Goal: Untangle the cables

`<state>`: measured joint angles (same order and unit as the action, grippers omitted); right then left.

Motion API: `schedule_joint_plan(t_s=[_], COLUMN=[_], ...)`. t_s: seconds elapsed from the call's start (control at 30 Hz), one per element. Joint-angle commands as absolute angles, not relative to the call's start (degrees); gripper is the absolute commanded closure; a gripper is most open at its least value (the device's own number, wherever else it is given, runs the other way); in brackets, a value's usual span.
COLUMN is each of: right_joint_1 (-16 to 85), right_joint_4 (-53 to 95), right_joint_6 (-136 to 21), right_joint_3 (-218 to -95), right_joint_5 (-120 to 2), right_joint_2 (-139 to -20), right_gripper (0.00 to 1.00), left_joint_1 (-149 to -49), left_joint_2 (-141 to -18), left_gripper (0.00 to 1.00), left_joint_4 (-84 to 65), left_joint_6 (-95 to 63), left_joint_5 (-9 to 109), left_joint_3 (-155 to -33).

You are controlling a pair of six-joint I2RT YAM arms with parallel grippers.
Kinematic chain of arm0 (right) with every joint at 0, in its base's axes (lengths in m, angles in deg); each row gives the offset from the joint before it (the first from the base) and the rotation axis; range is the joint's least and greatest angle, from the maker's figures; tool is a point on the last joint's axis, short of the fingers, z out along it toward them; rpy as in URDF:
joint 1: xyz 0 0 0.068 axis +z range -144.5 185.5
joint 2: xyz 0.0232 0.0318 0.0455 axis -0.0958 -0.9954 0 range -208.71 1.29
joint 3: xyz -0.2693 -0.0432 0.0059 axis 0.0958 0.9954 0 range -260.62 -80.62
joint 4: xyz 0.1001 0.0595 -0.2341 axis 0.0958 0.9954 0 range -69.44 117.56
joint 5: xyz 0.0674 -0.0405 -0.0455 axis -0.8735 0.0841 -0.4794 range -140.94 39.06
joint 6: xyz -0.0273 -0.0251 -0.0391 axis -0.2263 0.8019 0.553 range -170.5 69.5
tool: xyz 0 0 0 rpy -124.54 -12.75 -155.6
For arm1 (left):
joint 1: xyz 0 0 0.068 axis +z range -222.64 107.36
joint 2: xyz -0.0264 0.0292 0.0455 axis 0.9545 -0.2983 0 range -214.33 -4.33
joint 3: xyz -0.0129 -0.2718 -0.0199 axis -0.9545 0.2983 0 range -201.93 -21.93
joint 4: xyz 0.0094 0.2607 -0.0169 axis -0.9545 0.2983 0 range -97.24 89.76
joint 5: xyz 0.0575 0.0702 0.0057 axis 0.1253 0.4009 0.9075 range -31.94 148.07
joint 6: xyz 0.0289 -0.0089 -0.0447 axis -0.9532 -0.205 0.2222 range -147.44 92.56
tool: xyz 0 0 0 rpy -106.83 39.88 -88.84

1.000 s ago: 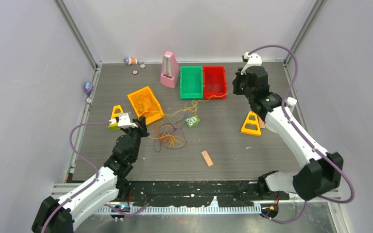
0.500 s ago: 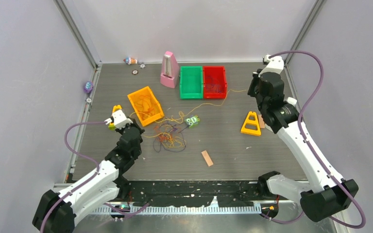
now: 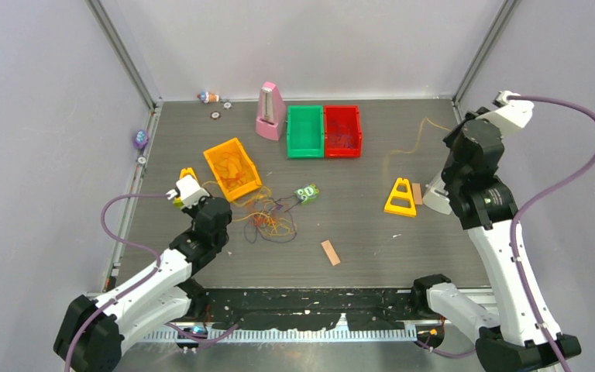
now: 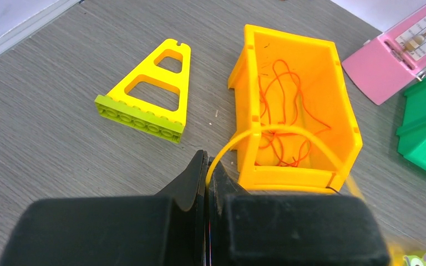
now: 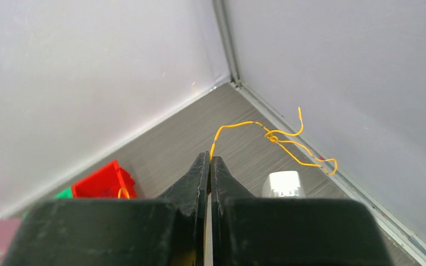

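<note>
Rightward, the right gripper (image 5: 209, 158) has carried one orange-yellow strand (image 5: 277, 137) away, pinched on its end; left gripper (image 4: 206, 160) clamps a yellow strand (image 4: 266, 128) by the bin (image 4: 291, 39). Remaining cables (image 3: 269, 221) lie tangled on the table (image 3: 403, 248): probably light, limp, snag-prone; best gripped near free ends.

No legible text or numbers

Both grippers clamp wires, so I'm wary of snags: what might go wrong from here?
The thin yellow cable in the left gripper loops past the rim of the orange plastic bin; pulling may snag or drag it. The right gripper pinches a knotted yellow-orange cable at its very tips; it may slip out, or the knot tighten.
</note>
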<state>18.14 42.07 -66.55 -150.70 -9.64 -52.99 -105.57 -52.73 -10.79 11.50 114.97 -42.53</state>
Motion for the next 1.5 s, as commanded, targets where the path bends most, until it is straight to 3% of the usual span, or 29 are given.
schedule_joint_plan(t_s=[0.0,0.1,0.2,0.43,0.77,1.47], right_joint_1=[14.89,8.53,6.42,6.51,13.77,21.71], right_joint_4=[42.64,41.31,38.49,35.33,35.26,11.62], right_joint_6=[-72.58,-78.06,-75.15,-70.83,-68.09,-70.83], right_joint_3=[-151.27,-148.75,-148.48,-151.15,-165.17,-171.61], right_joint_5=[-3.28,-8.32,-21.06,-46.76,-57.83,-72.45], right_joint_2=[-49.15,-45.65,-45.82,-51.4,-61.94,-84.48], right_gripper=[0.95,0.95,0.95,0.95,0.95,0.95], left_joint_1=[-105.4,-104.2,-103.93,-103.91,-104.19,-104.29], left_joint_2=[-54.41,-56.49,-57.04,-52.27,-53.12,-53.7], left_gripper=[1.0,1.0,1.0,1.0,1.0,1.0], left_joint_4=[-9.43,-6.14,-6.15,-24.91,-28.64,-28.77], left_joint_6=[13.61,15.87,14.86,1.36,-3.56,-4.15], left_joint_5=[118.32,117.11,115.09,98.05,84.27,82.07], left_joint_3=[-45.72,-47.03,-47.8,-41.89,-42.58,-42.94])
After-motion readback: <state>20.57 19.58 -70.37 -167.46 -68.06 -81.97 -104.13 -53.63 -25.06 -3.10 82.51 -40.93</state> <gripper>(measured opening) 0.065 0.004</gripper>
